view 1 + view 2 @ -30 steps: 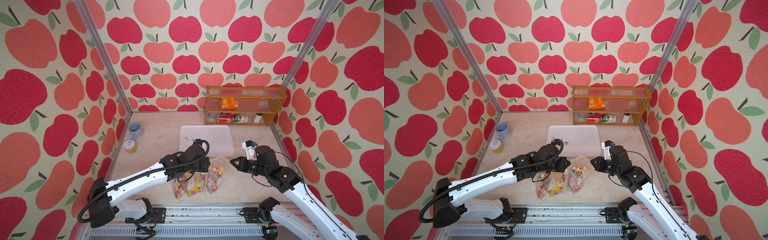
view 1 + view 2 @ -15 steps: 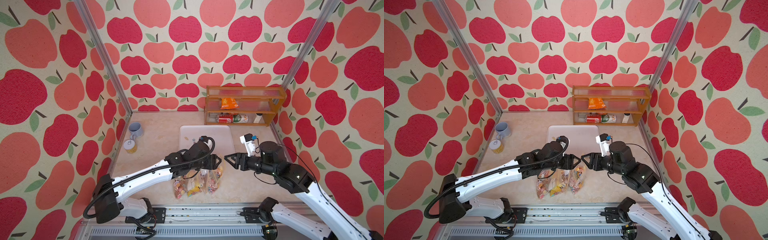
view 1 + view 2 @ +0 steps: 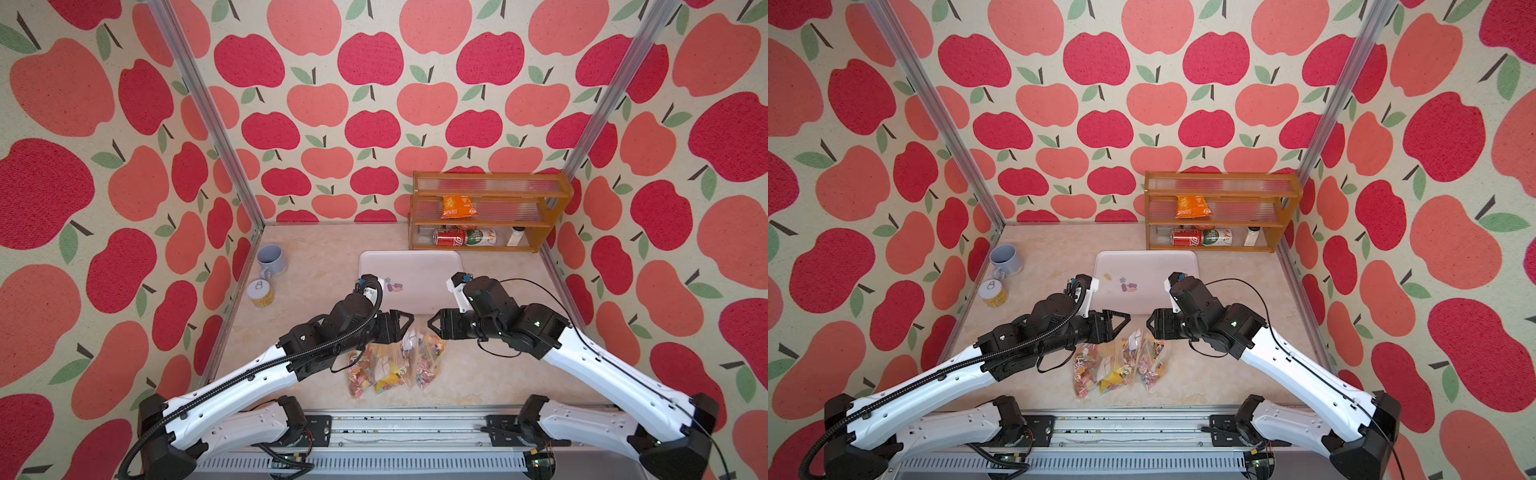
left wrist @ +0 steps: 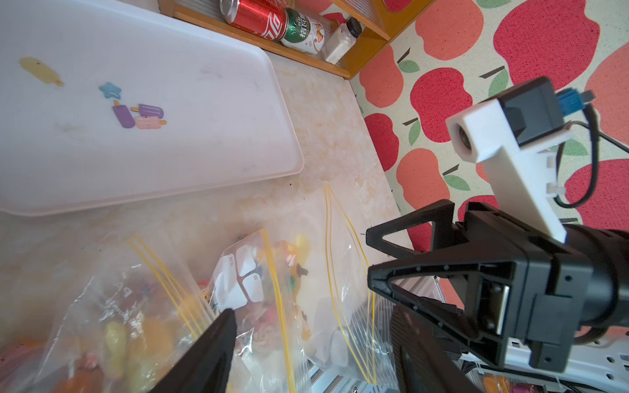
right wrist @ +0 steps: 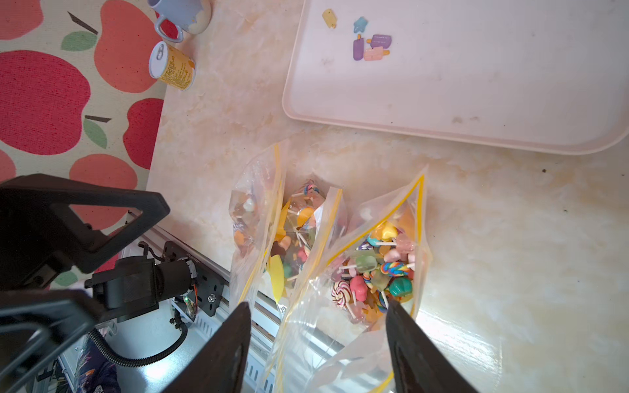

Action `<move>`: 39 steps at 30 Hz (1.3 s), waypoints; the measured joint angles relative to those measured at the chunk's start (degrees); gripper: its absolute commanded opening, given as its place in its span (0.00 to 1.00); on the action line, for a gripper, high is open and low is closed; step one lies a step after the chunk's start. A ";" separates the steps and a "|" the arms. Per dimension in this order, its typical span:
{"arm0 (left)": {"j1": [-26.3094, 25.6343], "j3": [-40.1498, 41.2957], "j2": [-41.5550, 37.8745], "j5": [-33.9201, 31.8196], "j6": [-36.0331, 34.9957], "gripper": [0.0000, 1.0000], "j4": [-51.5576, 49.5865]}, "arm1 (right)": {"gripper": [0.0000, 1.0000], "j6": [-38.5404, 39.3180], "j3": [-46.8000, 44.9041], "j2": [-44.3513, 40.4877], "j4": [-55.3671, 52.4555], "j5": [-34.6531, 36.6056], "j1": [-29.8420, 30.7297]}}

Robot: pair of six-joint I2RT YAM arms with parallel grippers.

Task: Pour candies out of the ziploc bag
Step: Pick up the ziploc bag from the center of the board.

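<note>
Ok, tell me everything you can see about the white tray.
The tray is a pale, shallow plastic rectangle with rounded corners and a low raised rim. It lies flat on the marble-look tabletop, between the wooden shelf and the ziploc bags. Five candies lie on it: one yellow, a blue star, two purple and one pink popsicle shapes. Nothing else visibly touches it.
</note>
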State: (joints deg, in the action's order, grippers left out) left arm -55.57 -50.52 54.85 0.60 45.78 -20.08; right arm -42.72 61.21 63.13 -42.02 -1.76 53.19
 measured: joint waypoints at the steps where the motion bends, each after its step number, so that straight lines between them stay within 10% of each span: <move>1: 0.11 0.50 -1.01 -0.26 0.04 0.70 -0.26 | 0.65 -0.28 0.17 1.20 0.15 0.22 0.66; 4: 0.22 1.49 -3.67 -1.16 0.24 0.70 -0.81 | 0.58 -0.96 0.37 5.40 1.27 0.28 2.19; 10: 0.22 3.15 -7.23 -1.75 1.29 0.69 -1.60 | 0.01 -2.73 0.44 9.64 1.88 2.05 2.97; 26: -1.11 3.15 -1.36 -2.27 1.05 0.71 -1.95 | 0.00 -2.97 -1.53 -2.29 -6.93 7.69 -0.50; 39: 10.12 -4.09 7.50 5.14 0.66 1.00 1.16 | 0.00 7.23 16.20 3.39 -14.12 4.85 -11.63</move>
State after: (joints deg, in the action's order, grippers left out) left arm -45.45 -54.61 62.35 5.74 46.44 -18.92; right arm -35.48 77.41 66.52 -56.14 3.09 41.56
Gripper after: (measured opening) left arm 0.966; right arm 0.045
